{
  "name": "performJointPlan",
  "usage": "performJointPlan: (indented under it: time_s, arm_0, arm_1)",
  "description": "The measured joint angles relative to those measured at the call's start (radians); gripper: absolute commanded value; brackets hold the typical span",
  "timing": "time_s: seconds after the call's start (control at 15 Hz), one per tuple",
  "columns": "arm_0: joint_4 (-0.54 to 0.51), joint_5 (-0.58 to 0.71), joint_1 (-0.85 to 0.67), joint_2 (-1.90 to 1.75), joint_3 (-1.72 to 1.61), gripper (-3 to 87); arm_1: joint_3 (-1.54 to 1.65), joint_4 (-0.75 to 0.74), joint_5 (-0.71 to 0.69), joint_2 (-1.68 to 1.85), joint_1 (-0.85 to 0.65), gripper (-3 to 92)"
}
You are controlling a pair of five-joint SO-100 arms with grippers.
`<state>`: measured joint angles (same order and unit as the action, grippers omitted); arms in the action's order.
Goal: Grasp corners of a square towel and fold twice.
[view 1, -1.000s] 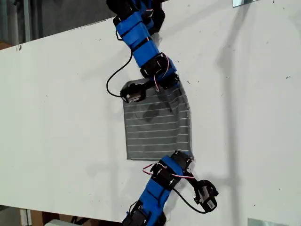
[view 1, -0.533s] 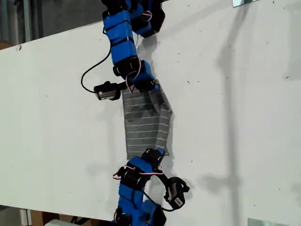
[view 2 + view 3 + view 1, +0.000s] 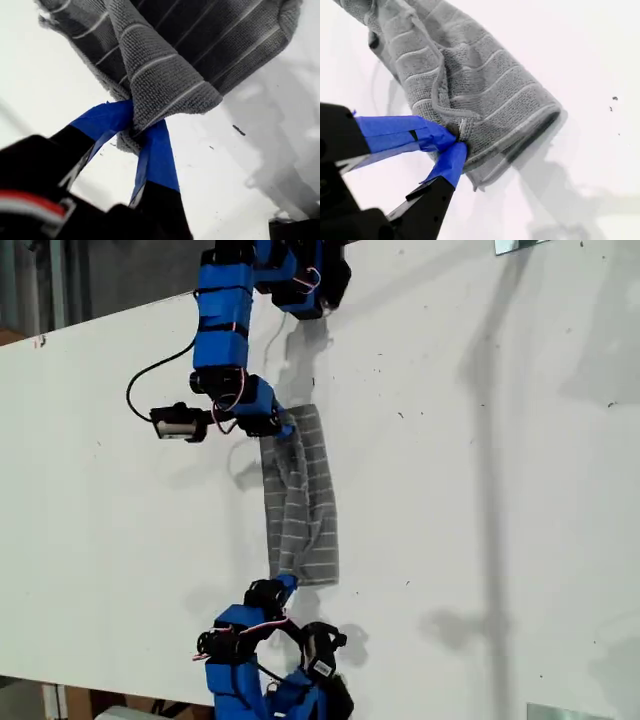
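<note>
The grey striped towel (image 3: 305,510) lies on the white table as a narrow strip, folded lengthwise, with its rounded fold toward the exterior view's right. My first gripper (image 3: 287,430) is at the strip's far end, shut on a corner (image 3: 165,95) of the towel (image 3: 200,40), which bunches over the blue fingertips (image 3: 155,160). My second gripper (image 3: 286,583) is at the near end, shut on another corner (image 3: 465,130) of the towel (image 3: 470,80). The cloth is doubled there, its layers slightly uneven. Both grippers sit on the strip's side toward the exterior view's left.
The white table (image 3: 500,490) has small dark specks (image 3: 400,415). A black cable (image 3: 150,385) loops off the first arm toward the exterior view's left. The table's far edge (image 3: 100,315) slants across the exterior view's upper left. A metal plate (image 3: 520,245) sits at its upper right.
Both grippers have swung toward the exterior view's left, carrying two towel corners across. The flat square has become a narrow folded strip.
</note>
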<state>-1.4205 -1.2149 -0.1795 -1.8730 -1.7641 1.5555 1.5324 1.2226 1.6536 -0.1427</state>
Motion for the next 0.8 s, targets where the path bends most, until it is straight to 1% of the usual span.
performJointPlan:
  time_s: [0.2, 0.4, 0.6, 0.8]
  arm_0:
    - [0.115, 0.041, -0.123, -0.017, -0.167, 0.0]
    - [0.155, 0.084, -0.213, 0.008, -0.199, 0.0]
    - [0.156, 0.092, -0.215, 0.020, -0.199, 0.0]
    - [0.153, 0.067, -0.149, 0.020, -0.199, 0.0]
  arm_1:
    - [0.054, -0.052, -0.069, -0.043, -0.135, -0.1]
    - [0.054, -0.077, -0.133, -0.152, -0.225, -0.1]
    - [0.049, -0.054, -0.144, -0.161, -0.227, -0.1]
    - [0.048, 0.000, -0.141, -0.164, -0.155, -0.1]
